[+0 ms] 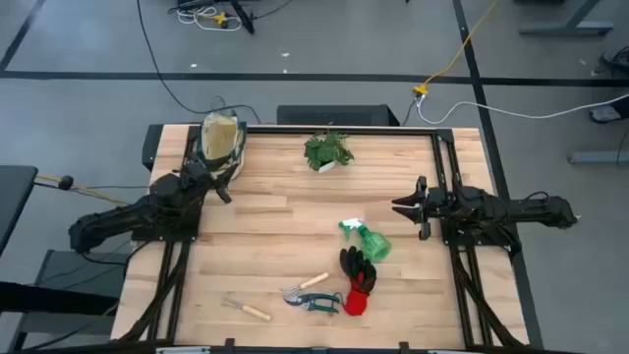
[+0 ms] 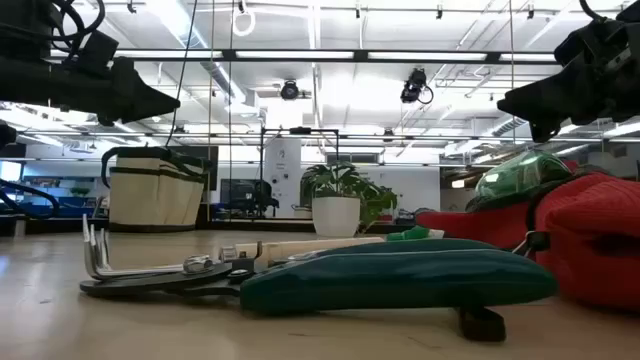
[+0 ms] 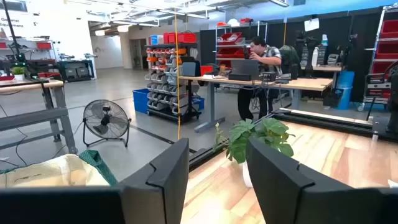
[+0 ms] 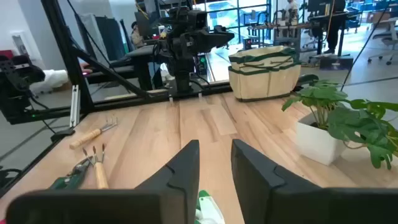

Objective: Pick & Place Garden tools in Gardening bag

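Note:
The beige gardening bag (image 1: 222,140) stands upright at the table's far left corner. The green spray bottle (image 1: 366,239), the black-and-red gloves (image 1: 358,280), the teal-handled shears (image 1: 313,299), a wooden-handled tool (image 1: 314,281) and the small hand rake (image 1: 246,309) lie flat on the near half of the table. My left gripper (image 1: 224,192) is open and empty, raised just near of the bag (image 3: 50,171). My right gripper (image 1: 401,206) is open by a narrow gap and empty. It hovers at the right side, above and beyond the spray bottle (image 4: 208,208).
A leafy plant in a white pot (image 1: 327,150) stands at the table's far middle, between the two grippers. Black frame rails (image 1: 447,187) run along the table's left and right sides. Bare wood (image 1: 285,216) lies between the bag and the tools. A person (image 3: 261,53) works at a desk far off.

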